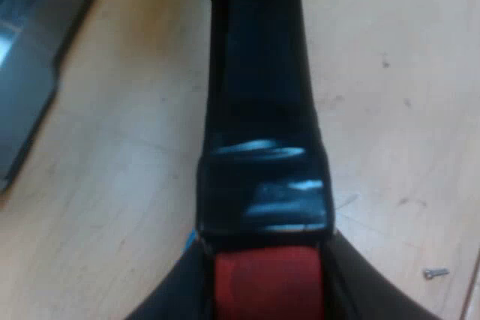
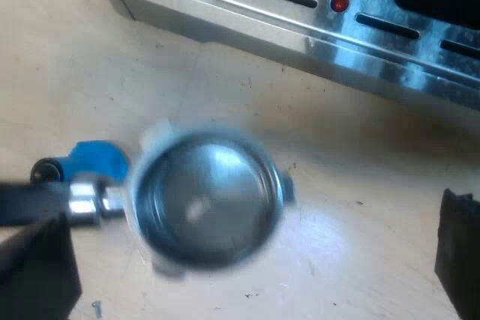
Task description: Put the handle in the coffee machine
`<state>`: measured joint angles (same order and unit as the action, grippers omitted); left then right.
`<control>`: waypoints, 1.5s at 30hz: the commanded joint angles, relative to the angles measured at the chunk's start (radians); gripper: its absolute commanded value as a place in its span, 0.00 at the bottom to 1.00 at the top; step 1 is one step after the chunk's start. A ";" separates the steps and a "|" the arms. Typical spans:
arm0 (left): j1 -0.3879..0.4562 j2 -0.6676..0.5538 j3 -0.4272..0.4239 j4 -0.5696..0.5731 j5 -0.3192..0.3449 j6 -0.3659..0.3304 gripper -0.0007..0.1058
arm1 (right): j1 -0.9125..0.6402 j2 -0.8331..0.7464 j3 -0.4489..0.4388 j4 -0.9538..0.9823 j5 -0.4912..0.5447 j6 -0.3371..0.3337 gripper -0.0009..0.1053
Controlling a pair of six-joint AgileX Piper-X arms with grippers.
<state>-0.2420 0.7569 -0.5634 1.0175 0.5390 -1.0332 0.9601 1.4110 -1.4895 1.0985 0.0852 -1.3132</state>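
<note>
the holder (image 2: 204, 200) is blurred, its rim smeared, and its handle (image 1: 259, 88) runs out of view. the blue tamper (image 2: 96, 160) is half hidden behind it. the espresso machine (image 2: 300, 20) is cut off at the edge.

Left gripper (image 1: 266, 294) clamped, right gripper (image 2: 247, 260) wide apart.
My left fingers (image 1: 161, 301) press in from either side on the handle (image 1: 259, 95) at its red end, shut firmly on it. My right fingers (image 2: 37, 275) stand spread wide, the wrist aimed downward, gripping nothing.
</note>
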 commanded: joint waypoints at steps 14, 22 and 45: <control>0.174 -0.005 -0.015 0.026 0.043 0.041 0.01 | 0.312 -0.025 -0.004 -0.024 0.753 0.130 0.99; 0.199 -0.005 -0.015 0.021 0.046 0.049 0.01 | 0.361 -0.025 -0.002 0.013 0.843 0.288 0.99; 0.199 0.066 -0.046 -0.006 0.046 0.047 0.01 | 0.361 -0.008 0.273 -0.407 0.777 0.133 0.98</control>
<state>-0.0457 0.8207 -0.5846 1.0454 0.5390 -0.9896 1.3215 1.4079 -1.2349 0.7719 0.8746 -1.1330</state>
